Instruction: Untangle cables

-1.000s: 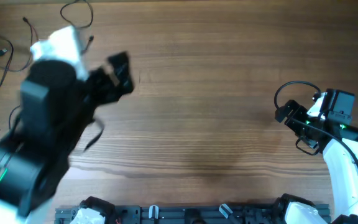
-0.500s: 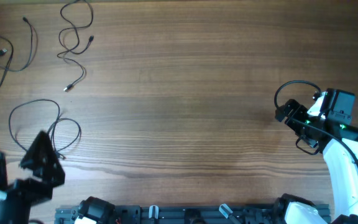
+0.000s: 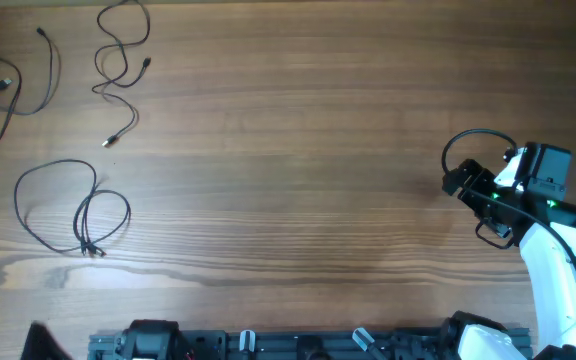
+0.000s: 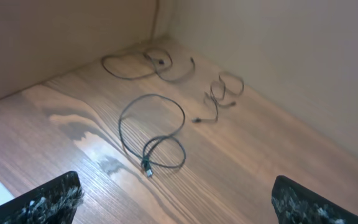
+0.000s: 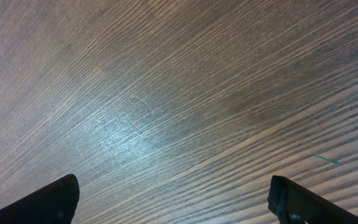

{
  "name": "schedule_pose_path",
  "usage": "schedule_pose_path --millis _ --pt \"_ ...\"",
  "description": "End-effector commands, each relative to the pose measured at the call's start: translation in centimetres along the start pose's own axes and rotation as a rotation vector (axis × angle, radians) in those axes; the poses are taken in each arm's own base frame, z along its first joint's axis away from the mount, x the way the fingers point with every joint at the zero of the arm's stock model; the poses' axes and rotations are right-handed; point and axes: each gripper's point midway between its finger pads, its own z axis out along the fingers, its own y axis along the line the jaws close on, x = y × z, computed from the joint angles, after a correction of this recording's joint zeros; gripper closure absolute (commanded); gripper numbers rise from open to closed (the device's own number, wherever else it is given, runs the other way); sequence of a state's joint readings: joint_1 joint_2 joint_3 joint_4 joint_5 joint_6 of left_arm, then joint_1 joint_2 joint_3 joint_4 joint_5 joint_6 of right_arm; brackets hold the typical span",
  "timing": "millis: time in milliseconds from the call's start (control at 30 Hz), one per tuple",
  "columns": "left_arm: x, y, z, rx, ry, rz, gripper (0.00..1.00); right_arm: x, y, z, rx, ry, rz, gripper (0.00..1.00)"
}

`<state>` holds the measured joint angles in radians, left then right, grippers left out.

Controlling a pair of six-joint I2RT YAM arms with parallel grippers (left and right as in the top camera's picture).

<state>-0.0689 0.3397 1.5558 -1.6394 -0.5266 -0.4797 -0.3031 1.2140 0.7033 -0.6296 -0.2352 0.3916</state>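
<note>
Three thin black cables lie apart at the table's left. In the overhead view one cable trails at the far left corner. A wavy one lies beside it, and a looped one sits nearer the front. The left wrist view shows the looped cable, the wavy cable and the far cable. My left gripper is open above bare wood short of the looped cable, holding nothing. My right gripper hangs open over bare wood at the right, far from the cables.
Beige walls stand close behind the cables, at the table's left and far edges. A black rail with the arm bases runs along the front edge. Only a dark tip of the left arm shows in the overhead view.
The left arm has swept from over the cables at the upper left down to the front-left corner and almost out of the overhead view, uncovering the looped cable. The right arm has not moved.
</note>
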Motion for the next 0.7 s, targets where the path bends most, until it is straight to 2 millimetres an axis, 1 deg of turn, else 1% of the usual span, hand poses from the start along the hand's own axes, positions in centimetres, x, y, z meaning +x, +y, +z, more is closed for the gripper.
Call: schedule_pose_path --millis 0,100,267,467,667 --pt "0.7 2.1 -2.4 0.007 -0.099 -0.074 0.0 -0.9 0.7 -0.7 -0.025 -0.028 -0.001 0.0" --pt "1.3 3.2 -3.8 0.018 -0.159 -0.115 0.0 -0.9 0.7 -0.7 -0.025 -0.028 0.003 0.0" --pt "2.3 4.6 -5.4 0.051 -0.226 -0.158 0.0 -0.9 0.7 -0.7 -0.024 -0.027 0.003 0.0" --pt "3.6 6.0 -6.3 0.065 -0.252 -0.172 0.0 -0.9 0.7 -0.7 -0.024 -0.028 0.003 0.0" --pt "3.7 5.9 -6.7 0.042 -0.264 -0.174 0.0 -0.9 0.7 -0.7 -0.024 -0.029 0.002 0.0"
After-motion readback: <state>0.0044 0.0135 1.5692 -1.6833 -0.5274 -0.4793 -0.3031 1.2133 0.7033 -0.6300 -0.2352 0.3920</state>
